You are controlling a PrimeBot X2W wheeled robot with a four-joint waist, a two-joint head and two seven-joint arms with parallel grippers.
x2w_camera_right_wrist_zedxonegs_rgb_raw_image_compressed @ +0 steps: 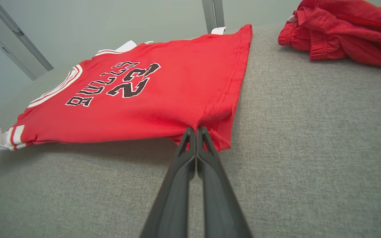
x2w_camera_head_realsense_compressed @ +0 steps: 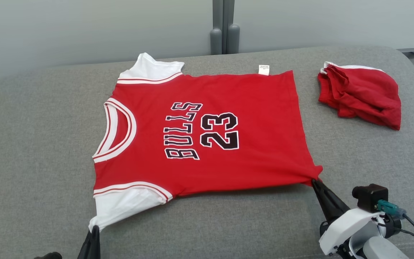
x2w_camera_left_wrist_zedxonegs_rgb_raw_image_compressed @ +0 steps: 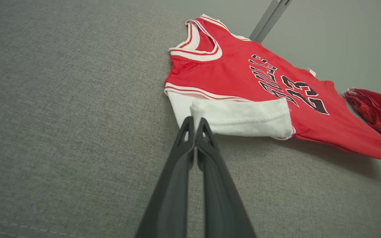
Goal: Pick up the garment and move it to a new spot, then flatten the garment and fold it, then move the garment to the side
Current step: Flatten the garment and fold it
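A: Garment (x2w_camera_head_realsense_compressed: 199, 136): red jersey spread flat, front up, mid-way along the grey padded surface (x2w_camera_head_realsense_compressed: 31, 144). Collar to the left, hem to the right. White near sleeve (x2w_camera_left_wrist_zedxonegs_rgb_raw_image_compressed: 243, 119) and white far sleeve (x2w_camera_head_realsense_compressed: 153, 68), neckline (x2w_camera_head_realsense_compressed: 115, 131) banded white and red, black "BULLS 23" on the chest. Small white label (x2w_camera_head_realsense_compressed: 263, 69) pokes out at the far hem corner.

B: Jaws?

A: Left gripper (x2w_camera_left_wrist_zedxonegs_rgb_raw_image_compressed: 195, 120): fingers pressed together, pinching the outer corner of the near sleeve, with the cloth drawn to a point there. Right gripper (x2w_camera_right_wrist_zedxonegs_rgb_raw_image_compressed: 196, 129): likewise closed, tips clamped on the near hem corner, red fabric bunched at the pinch.

B: The edge between them?

A: Raised a little off the pad. Both wrist views show shadow under it.

B: Surface, room?

A: Woven grey upholstery, rounded at the corners. A second red cloth (x2w_camera_head_realsense_compressed: 361, 95), crumpled and trimmed in white, lies to the right, well apart from the jersey. Behind the pad are pale grey-green wall panels (x2w_camera_head_realsense_compressed: 84, 28), with a grey vertical post (x2w_camera_head_realsense_compressed: 224, 32) at the join
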